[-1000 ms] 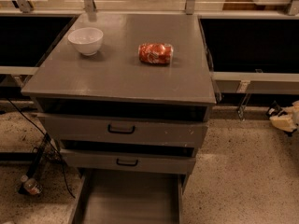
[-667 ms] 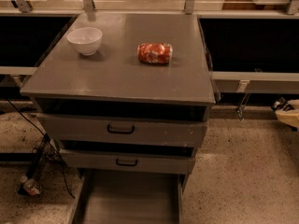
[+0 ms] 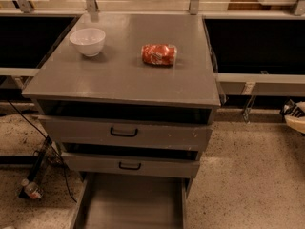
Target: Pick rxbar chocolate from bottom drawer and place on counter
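Note:
The bottom drawer [image 3: 131,204] stands pulled out at the foot of the cabinet, and the part of its grey floor that shows is bare. The rxbar chocolate is out of view. The counter [image 3: 124,75] is the cabinet's flat grey top. At the far right edge, above the floor, a pale and black shape that looks like my gripper [image 3: 295,116] pokes into the frame, well away from the drawer and the counter.
A white bowl [image 3: 87,41] and a red soda can [image 3: 159,54] lying on its side rest on the counter. Two closed-looking drawers with black handles [image 3: 124,132] sit above the bottom one. Cables and a small bottle [image 3: 31,190] lie on the floor at left.
The pale shape at the right edge has slid a little further right, toward the frame border. The cabinet, bowl and can have not moved.

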Robot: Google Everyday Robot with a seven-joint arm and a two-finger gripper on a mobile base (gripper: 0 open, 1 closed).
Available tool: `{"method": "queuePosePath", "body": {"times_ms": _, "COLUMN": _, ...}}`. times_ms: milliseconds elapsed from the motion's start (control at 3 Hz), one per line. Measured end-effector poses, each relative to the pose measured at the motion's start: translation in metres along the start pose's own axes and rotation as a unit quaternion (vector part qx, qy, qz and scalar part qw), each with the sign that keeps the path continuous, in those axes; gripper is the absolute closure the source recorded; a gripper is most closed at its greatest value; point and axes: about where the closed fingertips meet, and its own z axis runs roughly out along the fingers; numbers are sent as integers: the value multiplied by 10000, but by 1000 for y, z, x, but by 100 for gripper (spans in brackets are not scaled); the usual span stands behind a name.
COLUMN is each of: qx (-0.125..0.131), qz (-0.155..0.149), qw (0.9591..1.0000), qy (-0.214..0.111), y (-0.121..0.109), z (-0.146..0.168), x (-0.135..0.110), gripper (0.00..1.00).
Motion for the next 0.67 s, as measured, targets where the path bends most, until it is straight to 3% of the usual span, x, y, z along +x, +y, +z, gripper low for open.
{"method": "queuePosePath", "body": {"times_ms": 333, "qx": 8, "qz": 26, "qw": 9995, "qy": -300, "y": -7, "z": -1, "x": -33, "gripper": 100}}
{"method": "queuePosePath", "body": {"times_ms": 667, "qx": -95, "qz": -331, "qw": 9968, "qy": -727, "y": 6, "z": -5, "x": -92, "gripper": 100}}
